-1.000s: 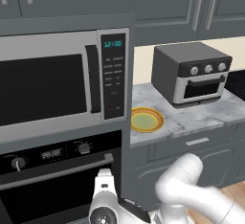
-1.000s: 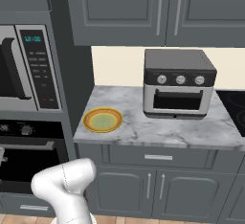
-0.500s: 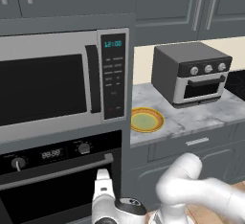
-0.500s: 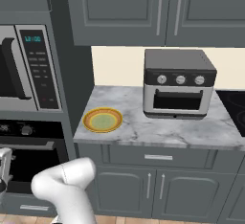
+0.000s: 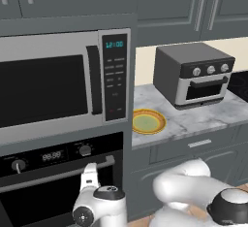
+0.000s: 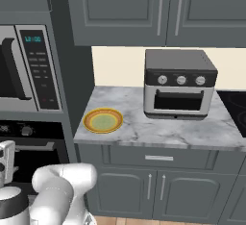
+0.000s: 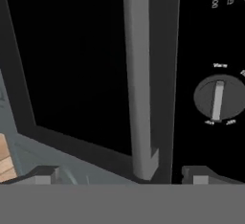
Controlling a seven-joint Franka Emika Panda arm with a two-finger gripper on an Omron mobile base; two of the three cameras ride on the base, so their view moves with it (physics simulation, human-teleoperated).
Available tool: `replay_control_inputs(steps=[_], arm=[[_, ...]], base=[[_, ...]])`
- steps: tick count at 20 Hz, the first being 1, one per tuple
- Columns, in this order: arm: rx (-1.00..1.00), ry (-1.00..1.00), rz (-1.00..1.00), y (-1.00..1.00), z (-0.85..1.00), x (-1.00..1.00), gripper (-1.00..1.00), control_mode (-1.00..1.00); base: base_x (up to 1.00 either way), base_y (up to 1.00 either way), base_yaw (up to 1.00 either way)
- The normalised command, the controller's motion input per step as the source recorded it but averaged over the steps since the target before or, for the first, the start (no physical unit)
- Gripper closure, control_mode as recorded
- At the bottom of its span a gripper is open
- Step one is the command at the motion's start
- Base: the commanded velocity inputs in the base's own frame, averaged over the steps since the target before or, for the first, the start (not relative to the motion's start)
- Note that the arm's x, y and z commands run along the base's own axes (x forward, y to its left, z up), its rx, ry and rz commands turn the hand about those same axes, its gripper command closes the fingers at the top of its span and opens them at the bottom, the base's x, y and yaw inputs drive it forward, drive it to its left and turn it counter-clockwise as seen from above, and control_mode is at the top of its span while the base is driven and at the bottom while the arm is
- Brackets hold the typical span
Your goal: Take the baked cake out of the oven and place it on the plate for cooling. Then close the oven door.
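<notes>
The oven (image 5: 48, 182) sits under the microwave, and its dark-glass door (image 7: 72, 65) looks shut against the black control panel. The cake is hidden behind it. My gripper (image 5: 90, 172) is right in front of the door's silver bar handle (image 5: 58, 173), near the bar's right end. In the hand view the handle (image 7: 141, 74) runs up between my spread fingertips (image 7: 45, 175), with a knob (image 7: 217, 98) beside it. The jaws stand open and hold nothing. The yellow-rimmed plate (image 5: 147, 121) lies empty on the marble counter (image 6: 144, 132), to the right of the oven.
A silver microwave (image 5: 58, 85) hangs above the oven. A grey toaster oven (image 6: 180, 84) stands on the counter right of the plate (image 6: 103, 120). Grey cabinets (image 6: 153, 185) close off the space below the counter. My gripper (image 6: 6, 154) shows at the left edge.
The hand has risen and shifted slightly left, closer to the oven handle. The jaws stayed wide open. Nothing else moved.
</notes>
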Motion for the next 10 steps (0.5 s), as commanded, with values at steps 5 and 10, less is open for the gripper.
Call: replay_control_inputs(steps=[5, 10], arm=[[-0.07, 0.0, -0.06, 0.27, -0.21, 0.41, -1.0, -1.0], [-0.02, 0.0, -0.02, 0.06, -0.2, 0.4, -1.0, -1.0]], base=[[0.0, 0.0, 0.0], [0.0, 0.0, 0.0]])
